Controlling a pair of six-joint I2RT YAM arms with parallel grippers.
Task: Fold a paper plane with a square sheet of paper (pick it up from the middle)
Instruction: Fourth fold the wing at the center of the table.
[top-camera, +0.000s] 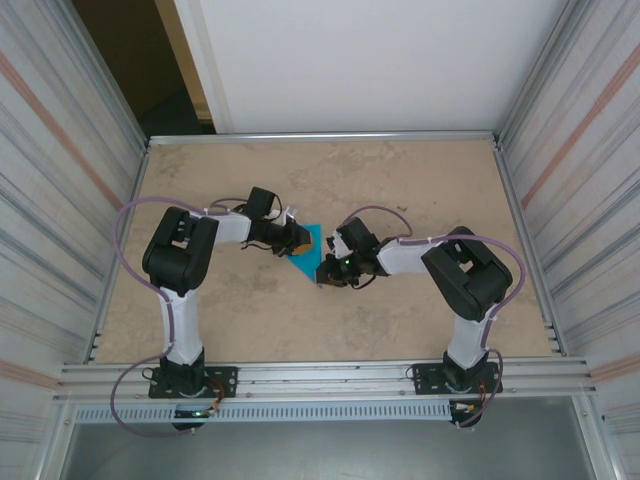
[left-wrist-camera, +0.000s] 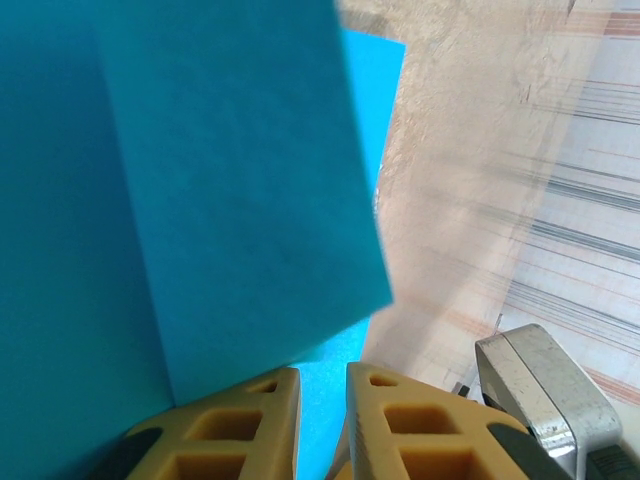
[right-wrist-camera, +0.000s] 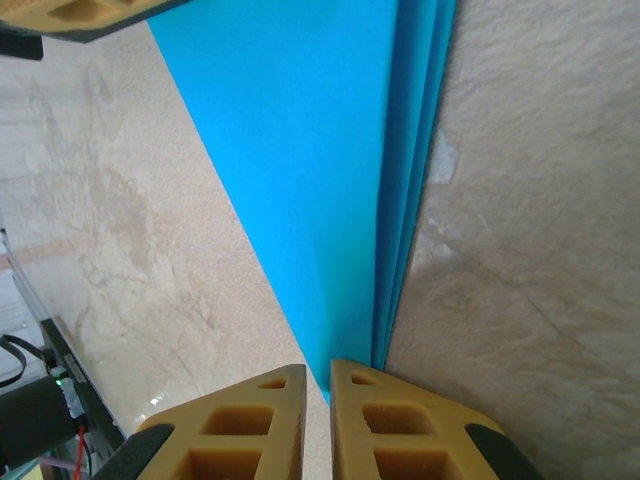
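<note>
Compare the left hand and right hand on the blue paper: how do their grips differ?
Left hand holds the folded blue paper at its wide, layered end; right hand is at its narrow pointed tip. Left hand's jaws show a slight paper-filled gap; right hand's nearly touch. Shared: both are slightly open at the folded blue paper.

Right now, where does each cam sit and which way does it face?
Top external: above and behind the bases, looking down on the table; both arms show, left gripper and right gripper at the paper.
Left wrist: on the left wrist, looking along its fingers at the folded paper, table beyond.
Right wrist: on the right wrist, looking along its fingers at the paper's layered edge, table behind.
Shared: paper and table show in all three.
</note>
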